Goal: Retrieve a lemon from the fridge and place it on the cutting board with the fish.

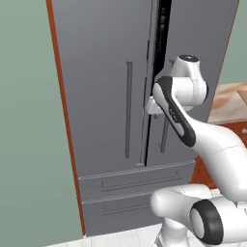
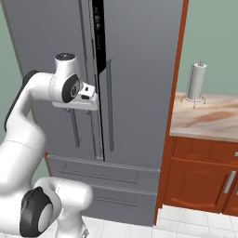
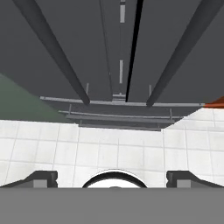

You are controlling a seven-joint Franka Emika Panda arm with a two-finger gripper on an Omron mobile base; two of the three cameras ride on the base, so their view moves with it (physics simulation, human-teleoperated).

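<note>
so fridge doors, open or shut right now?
Right door looks shut: a black strip of panel and trim runs between the fridge doors, widest at top in both base views. Left door and both drawers look shut.

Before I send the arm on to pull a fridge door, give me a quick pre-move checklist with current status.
1. Gripper open and empty: ok, fingertips wide apart, nothing between them.
2. Hand close to the fridge front, near the centre seam: ok.
3. Fingers around a door handle: not ok, neither bar sits between them.
4. Doors shut: ok; a dark trim strip runs down the seam.
5. Lemon located: cannot tell, fridge interior hidden.
6. Counter beside fridge reachable later: cannot tell.
</note>
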